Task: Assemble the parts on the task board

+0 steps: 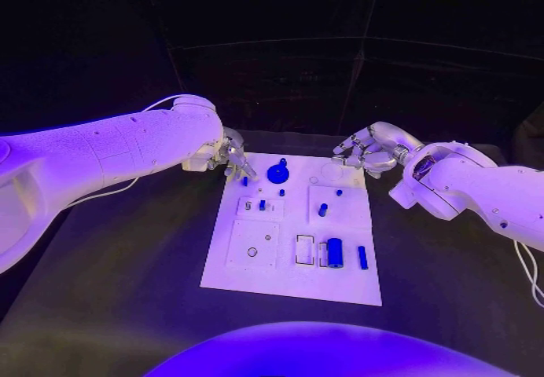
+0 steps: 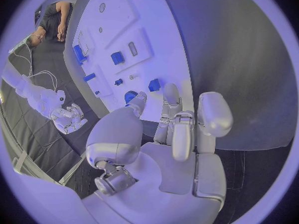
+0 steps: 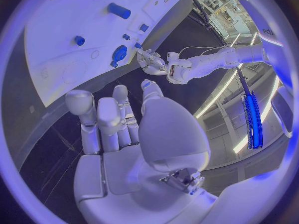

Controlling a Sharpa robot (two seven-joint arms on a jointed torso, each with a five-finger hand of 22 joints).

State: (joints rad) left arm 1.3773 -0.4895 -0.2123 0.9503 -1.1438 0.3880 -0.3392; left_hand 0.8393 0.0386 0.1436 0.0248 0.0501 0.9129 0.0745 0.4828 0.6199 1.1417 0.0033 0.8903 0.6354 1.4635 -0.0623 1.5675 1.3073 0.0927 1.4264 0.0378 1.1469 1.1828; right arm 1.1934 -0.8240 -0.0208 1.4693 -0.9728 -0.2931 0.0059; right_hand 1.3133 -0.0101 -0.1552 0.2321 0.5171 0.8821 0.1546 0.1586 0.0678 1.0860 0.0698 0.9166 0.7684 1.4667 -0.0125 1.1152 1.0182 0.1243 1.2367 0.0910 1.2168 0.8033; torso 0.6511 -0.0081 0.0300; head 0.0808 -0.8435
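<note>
Cylinder [image 1: 335,252]: nearest of the blue parts, lying in a recess at the board's near end, well away from both hands. Judged rigid, smooth and light; likely to roll, so take it across its middle.
Short bar [image 1: 363,258]: just beside the cylinder, toward the right arm's side. Thin; judged to need a fingertip pinch on its long edges.
Board [image 1: 255,271]: white plate, flat on the black table [image 1: 113,298], lying between the two hands and reaching back toward the robot. Looks stiff.
Mid pegs: a small peg [image 1: 323,210] in a square block, another [image 1: 262,205] closer to the left hand. Judged light, hard, slippery, easily knocked over.
Round knob [image 1: 277,173]: disc with a stub on top, at the far end, just beside the left hand's fingertips. Judged rigid; hold it by the stub or rim.
Left hand [image 1: 228,155]: over the board's far corner, fingers [image 2: 136,104] pointing down at a small blue peg [image 2: 129,96]. Cannot tell whether it pinches the peg or merely touches it.
Right hand [image 1: 365,149]: beyond the far edge on the opposite side, fingers loosely apart, grasping nothing.
</note>
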